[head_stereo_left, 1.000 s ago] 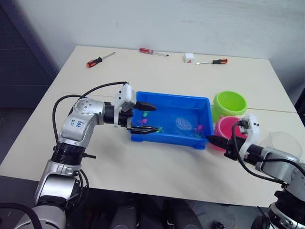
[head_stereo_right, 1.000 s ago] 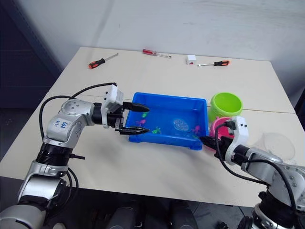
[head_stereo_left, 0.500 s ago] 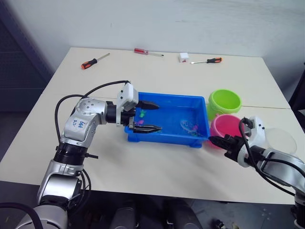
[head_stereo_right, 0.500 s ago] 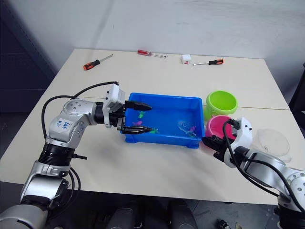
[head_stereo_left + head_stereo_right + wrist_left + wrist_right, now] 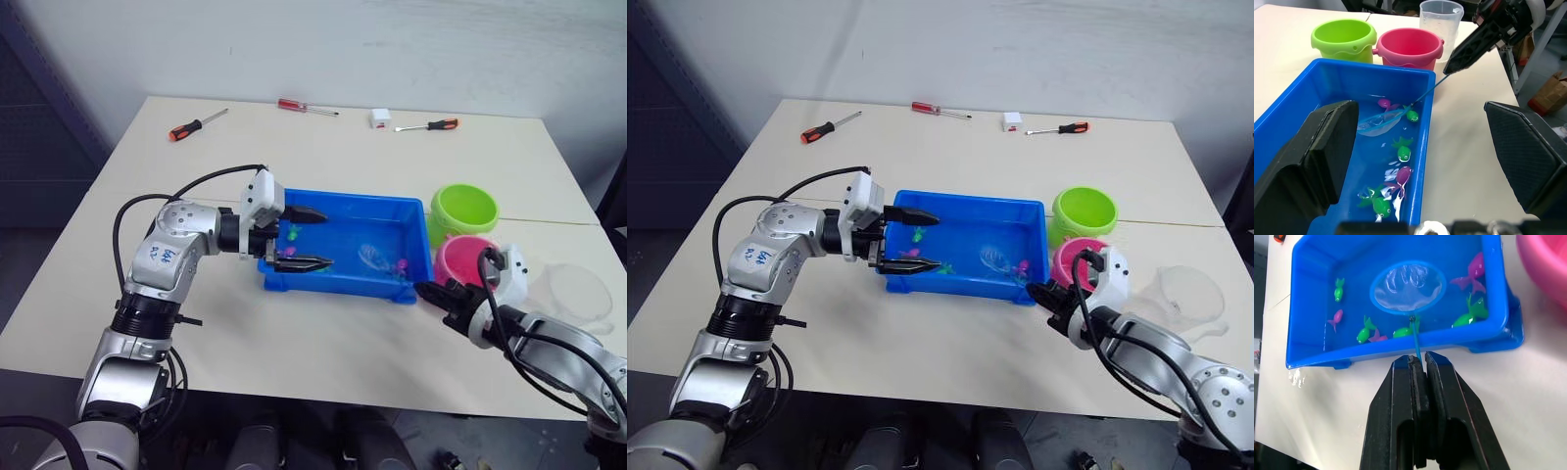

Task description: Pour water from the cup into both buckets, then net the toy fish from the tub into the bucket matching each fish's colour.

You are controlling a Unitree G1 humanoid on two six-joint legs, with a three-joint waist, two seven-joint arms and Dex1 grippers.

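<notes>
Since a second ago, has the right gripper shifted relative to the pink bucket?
Yes. The right gripper, shut on the net handle, has drawn back toward the robot; it now sits nearer the tub corner, clear of the pink bucket.

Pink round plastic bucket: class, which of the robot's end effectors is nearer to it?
The right end effector, shut on the net's thin handle, sits just in front of the pink round plastic bucket. The left end effector, open, is at the blue tub's left end.

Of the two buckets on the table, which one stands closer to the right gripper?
The pink bucket is closer: it stands just behind the right gripper, which holds the net. The lime green bucket stands beyond the pink one.
</notes>
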